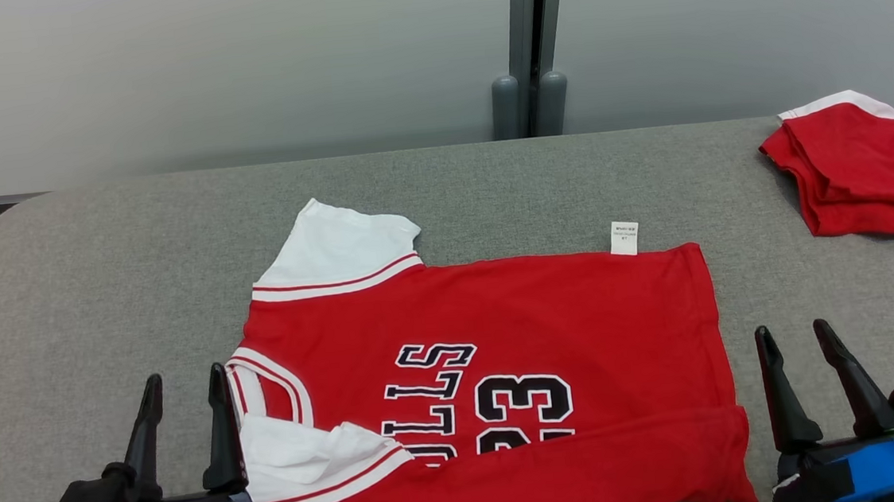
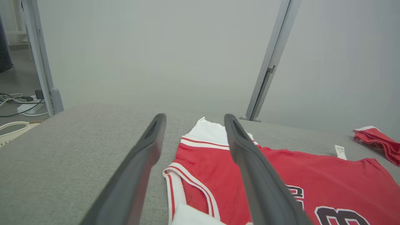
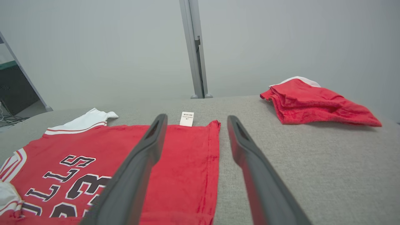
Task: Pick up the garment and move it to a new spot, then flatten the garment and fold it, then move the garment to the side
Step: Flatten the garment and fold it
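Left gripper (image 1: 186, 377) is spread wide with nothing between its fingers. It is raised over the near left of the grey table (image 1: 80, 256), inner finger just beside the striped neckline of the red jersey (image 1: 515, 309); it does not touch the cloth. Right gripper (image 1: 792, 327) is likewise spread and empty, over bare table just off the hem end. The jersey lies flat mid-table, neck toward the robot's left. Its near long edge is folded up over the lower part of the black lettering. Far sleeve (image 1: 335, 248) lies out white; near sleeve (image 1: 295, 454) is tucked in. A white label (image 1: 624, 238) sticks out of the far edge. A second red garment (image 1: 859, 167) sits bunched at the far right, well apart.
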### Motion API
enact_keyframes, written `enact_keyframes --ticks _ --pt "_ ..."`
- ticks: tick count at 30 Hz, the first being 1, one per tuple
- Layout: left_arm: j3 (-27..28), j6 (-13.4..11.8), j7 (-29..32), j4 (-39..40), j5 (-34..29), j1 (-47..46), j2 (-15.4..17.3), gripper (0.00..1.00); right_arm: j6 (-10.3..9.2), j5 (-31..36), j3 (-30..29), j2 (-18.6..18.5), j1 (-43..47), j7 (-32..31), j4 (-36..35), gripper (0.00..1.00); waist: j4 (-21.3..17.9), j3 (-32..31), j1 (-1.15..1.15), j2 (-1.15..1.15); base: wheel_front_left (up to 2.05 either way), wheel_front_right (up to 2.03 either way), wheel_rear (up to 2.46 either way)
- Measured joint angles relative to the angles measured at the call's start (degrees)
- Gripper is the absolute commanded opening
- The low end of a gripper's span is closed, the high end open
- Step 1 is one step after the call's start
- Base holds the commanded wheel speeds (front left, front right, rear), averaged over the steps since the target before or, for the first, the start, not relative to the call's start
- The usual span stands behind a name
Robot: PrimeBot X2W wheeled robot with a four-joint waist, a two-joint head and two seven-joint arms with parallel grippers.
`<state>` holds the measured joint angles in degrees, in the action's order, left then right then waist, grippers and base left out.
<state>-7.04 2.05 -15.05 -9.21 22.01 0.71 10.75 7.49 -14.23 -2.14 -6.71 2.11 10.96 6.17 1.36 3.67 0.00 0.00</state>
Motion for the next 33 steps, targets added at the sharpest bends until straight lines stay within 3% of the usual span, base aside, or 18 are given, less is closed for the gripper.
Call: enact_keyframes --ticks 7,14,33 --pt "4.5 1.0 0.0 2.5 -6.8 -2.3 -2.8 1.0 0.0 1.1 1.7 2.5 -2.9 2.8 1.0 1.0 -0.2 0.1 0.0 0.0 0.0 0.0 0.0" --pt "6.1 2.5 0.0 -0.5 -11.1 -5.0 -4.4 1.0 0.0 1.5 3.1 3.6 -4.4 3.7 2.7 1.0 -0.4 0.1 0.0 0.0 0.0 0.0 0.0" --pt "7.5 3.6 0.0 -9.6 -15.8 -5.7 -5.2 1.0 0.0 0.6 4.0 3.8 -3.0 4.1 6.6 1.0 -0.3 -0.2 0.0 0.0 0.0 0.0 0.0"
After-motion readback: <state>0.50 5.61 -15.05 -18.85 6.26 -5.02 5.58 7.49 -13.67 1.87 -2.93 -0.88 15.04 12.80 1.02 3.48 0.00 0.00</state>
